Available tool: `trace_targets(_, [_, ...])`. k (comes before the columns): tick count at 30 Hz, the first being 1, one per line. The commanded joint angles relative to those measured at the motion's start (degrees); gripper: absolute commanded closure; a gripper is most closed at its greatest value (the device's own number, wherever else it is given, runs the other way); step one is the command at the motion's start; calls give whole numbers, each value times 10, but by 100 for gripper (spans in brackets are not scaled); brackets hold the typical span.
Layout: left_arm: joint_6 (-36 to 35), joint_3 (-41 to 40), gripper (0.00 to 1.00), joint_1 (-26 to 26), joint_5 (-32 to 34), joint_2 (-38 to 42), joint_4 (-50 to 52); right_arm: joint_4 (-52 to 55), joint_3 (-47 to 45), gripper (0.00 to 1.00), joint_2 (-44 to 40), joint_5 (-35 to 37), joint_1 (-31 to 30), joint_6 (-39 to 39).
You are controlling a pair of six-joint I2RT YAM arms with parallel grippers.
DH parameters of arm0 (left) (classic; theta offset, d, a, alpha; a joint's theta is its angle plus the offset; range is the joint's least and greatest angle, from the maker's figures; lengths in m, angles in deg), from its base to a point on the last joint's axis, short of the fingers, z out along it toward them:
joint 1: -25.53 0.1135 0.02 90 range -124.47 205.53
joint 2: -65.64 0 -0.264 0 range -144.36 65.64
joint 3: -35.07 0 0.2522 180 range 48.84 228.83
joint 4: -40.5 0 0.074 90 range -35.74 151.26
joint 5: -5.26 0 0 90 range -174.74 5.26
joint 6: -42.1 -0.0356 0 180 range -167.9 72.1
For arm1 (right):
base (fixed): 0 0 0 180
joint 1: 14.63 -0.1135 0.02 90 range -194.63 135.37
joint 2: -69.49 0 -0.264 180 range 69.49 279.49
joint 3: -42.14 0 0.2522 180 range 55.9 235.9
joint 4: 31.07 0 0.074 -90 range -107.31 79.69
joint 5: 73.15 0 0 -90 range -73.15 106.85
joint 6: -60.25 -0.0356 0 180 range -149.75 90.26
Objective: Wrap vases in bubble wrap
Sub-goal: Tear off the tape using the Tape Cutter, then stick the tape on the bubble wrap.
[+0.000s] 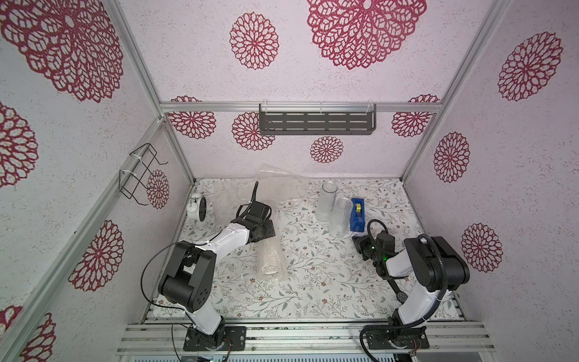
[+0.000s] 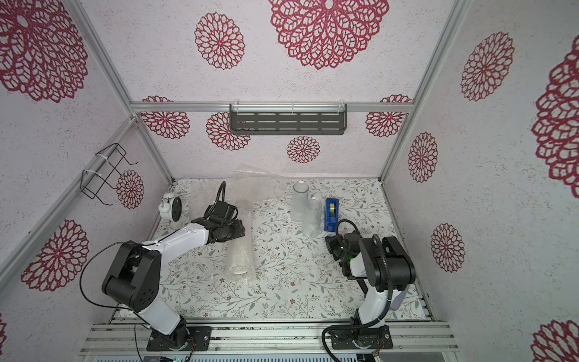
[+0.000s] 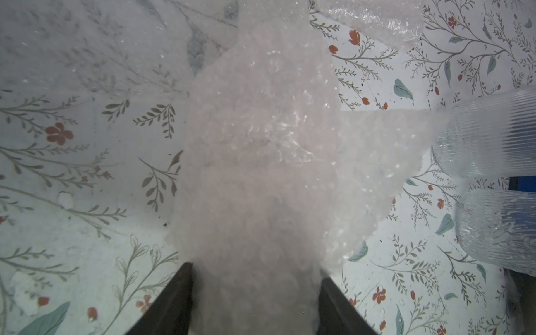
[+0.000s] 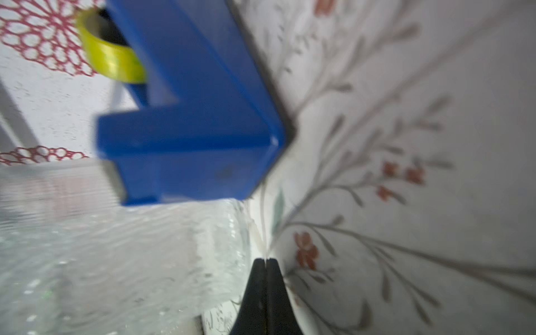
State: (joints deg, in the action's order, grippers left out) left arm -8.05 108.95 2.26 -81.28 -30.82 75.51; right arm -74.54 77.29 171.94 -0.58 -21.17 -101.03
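Floral-patterned surface (image 1: 313,282) inside a booth of white walls printed with red rosettes, seen from above in both top views.

On the left wall hangs a black wire rack (image 1: 138,175). Below it, at the surface's far left edge, stands a white clock (image 1: 196,207). Just beside the clock, loose wrap (image 1: 282,185) lies crumpled along the back edge, partly overlapping itself.

The left arm reaches in over this area. The left end effector (image 3: 255,271) is grasping the wrapped vase (image 1: 269,260). In the left wrist view its dark fingers (image 3: 177,298) press against the bubbled roll from either side, and the roll fills the gap between them. The wrapped vase lies on its side left of centre, its white mouth showing through the plastic at the near end and its far end under the end effector.

A slotted grey shelf (image 1: 316,120) hangs at the middle of the back wall.

Right of centre the frosted cylinder (image 1: 327,197) stands upright towards the back. The ribbed glass (image 1: 341,219) stands upright just in front of it, and whether the two touch cannot be told. Both are bare. Just right of the ribbed glass sits the blue dispenser (image 1: 357,213) with its yellow tape (image 4: 111,58).

The right end effector (image 4: 265,261) is clenched on nothing, tips together, low over the surface near the dispenser's front corner and the ribbed glass's base.
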Motion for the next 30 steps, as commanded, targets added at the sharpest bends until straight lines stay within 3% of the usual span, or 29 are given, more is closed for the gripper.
trace_targets(1, [-4,-9,48,-8,-13,-15,21,46,-16,100,14,-8,-13,-9])
trace_targets(4, [-5,-8,48,-8,-14,-16,21,50,-19,100,-10,4,-21,8])
trace_targets(10, [-16,-5,48,-9,-26,-16,19,167,-12,100,-155,31,-43,97])
trace_targets(18, [-35,-11,49,-24,-55,-19,4,405,38,100,-332,16,-106,246])
trace_targets(24, [-56,-15,50,-53,-75,-24,-7,457,101,100,-352,-55,-186,341])
trace_targets(30, [-73,-13,50,-73,-105,-29,-15,533,204,100,-287,-85,-281,474])
